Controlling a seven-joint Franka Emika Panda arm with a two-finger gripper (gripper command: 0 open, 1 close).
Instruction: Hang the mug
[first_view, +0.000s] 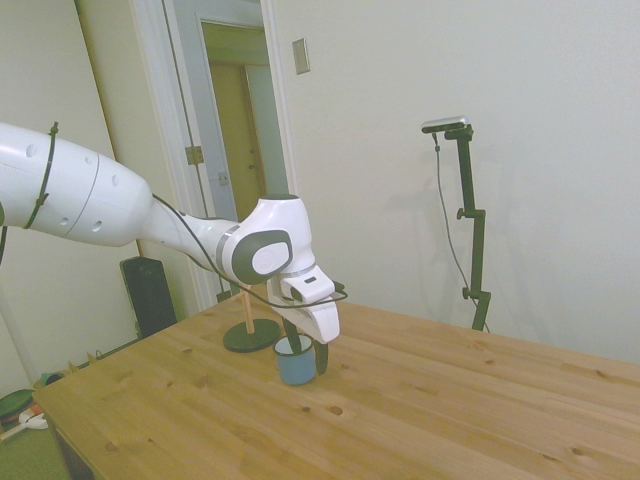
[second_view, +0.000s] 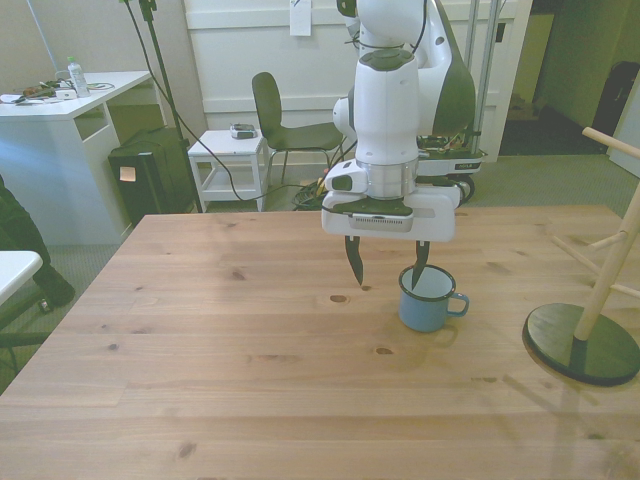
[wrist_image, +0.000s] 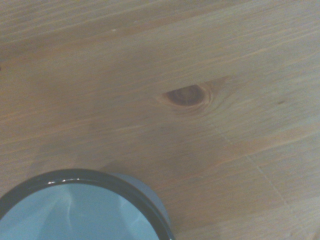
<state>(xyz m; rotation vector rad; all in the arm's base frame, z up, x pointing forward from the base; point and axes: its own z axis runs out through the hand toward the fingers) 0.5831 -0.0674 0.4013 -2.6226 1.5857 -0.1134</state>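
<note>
The table (first_view: 420, 400) fills the side view's near ground; the light-blue mug (first_view: 295, 361) stands upright on it, just in front of a dark round stand base (first_view: 252, 335). The tool (first_view: 306, 352) hangs over the mug.

In the front view the tool (second_view: 386, 268) is spread wide, 1 finger inside the mug's (second_view: 428, 299) rim, the other outside at the front view's left. The mug's handle points to the front view's right, toward the wooden rack (second_view: 600, 300).

The wrist view shows the mug's rim (wrist_image: 85, 176) close beside a dark knot (wrist_image: 186, 95).
</note>
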